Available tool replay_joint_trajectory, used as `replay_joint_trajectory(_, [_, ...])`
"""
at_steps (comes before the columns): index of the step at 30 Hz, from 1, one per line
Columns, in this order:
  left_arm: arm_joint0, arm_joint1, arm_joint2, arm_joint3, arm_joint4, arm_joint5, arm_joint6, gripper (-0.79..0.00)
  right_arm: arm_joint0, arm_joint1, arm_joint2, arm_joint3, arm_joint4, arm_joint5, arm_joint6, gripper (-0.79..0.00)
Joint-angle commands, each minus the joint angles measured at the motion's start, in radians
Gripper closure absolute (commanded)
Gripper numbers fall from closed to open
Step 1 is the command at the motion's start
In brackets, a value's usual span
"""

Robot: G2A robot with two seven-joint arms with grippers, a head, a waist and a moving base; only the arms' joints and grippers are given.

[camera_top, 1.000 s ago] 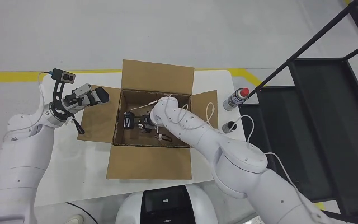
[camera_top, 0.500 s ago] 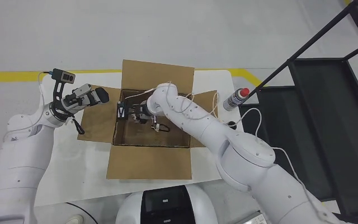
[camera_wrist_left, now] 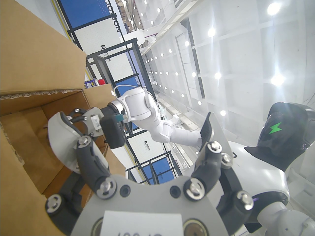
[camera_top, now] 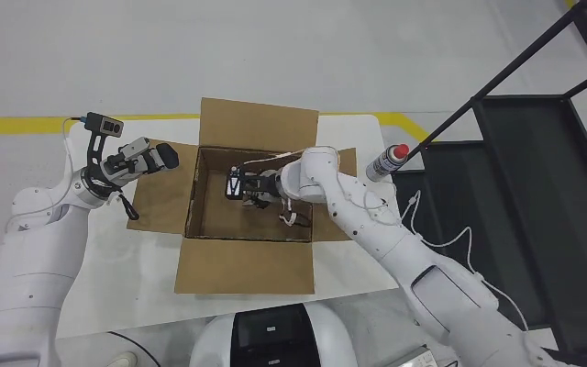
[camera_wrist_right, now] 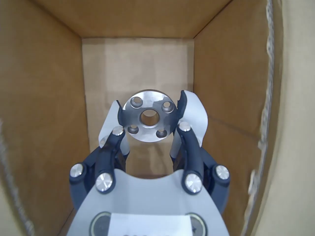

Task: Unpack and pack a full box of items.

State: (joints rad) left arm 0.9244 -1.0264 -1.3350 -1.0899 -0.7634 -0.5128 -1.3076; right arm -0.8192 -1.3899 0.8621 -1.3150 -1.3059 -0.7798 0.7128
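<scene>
Since the earlier frames the right end effector (camera_top: 236, 183) has swung back from the left wall of the cardboard box (camera_top: 260, 122) toward the middle of its opening, while the left arm has kept its place.

From the top view, the box sits open on the white desk (camera_top: 138, 266) with all four flaps folded outward. The right arm reaches in from the right side, and its end effector is inside the opening near the middle. The left end effector (camera_top: 163, 158) hangs over the left flap, apart from the box walls. A spray can (camera_top: 386, 162) with a red cap stands on the desk near the right flap.

From the left wrist view, the left end effector (camera_wrist_left: 133, 126) has its fingers spread wide with nothing between them. Beyond them are the box (camera_wrist_left: 37, 57), the right end effector (camera_wrist_left: 91, 119) above its opening, and the spray can (camera_wrist_left: 94, 82) behind the far flap.

From the right wrist view, the right end effector (camera_wrist_right: 149, 114) is clamped on a metal flange (camera_wrist_right: 149, 118), a round disc with a centre hole and four smaller holes, gripped at its two opposite edges. The flange is held inside the box (camera_wrist_right: 44, 99), clear of the brown walls on every side and above the floor.
</scene>
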Motion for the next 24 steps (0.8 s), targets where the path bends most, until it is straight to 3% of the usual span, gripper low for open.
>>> replay_joint_trajectory(1, [0.000,0.000,0.000,0.000,0.000,0.000,0.000,-0.785,-0.123,0.036,0.092,-0.185,0.004,-0.014,0.087,0.000])
replay_joint_trajectory(5, [0.007,0.000,-0.004,-0.009,0.005,0.003,0.026,-0.785,-0.270,0.077,0.206,-0.384,0.025,-0.040,0.180,0.000])
replay_joint_trajectory(10, [0.045,0.011,-0.052,-0.056,0.026,0.002,0.080,-0.785,-0.372,0.105,0.301,-0.530,0.027,-0.041,0.179,0.000])
replay_joint_trajectory(24, [0.047,0.011,-0.056,-0.059,0.026,0.001,0.081,-0.785,-0.377,0.106,0.305,-0.538,0.026,-0.041,0.177,0.000])
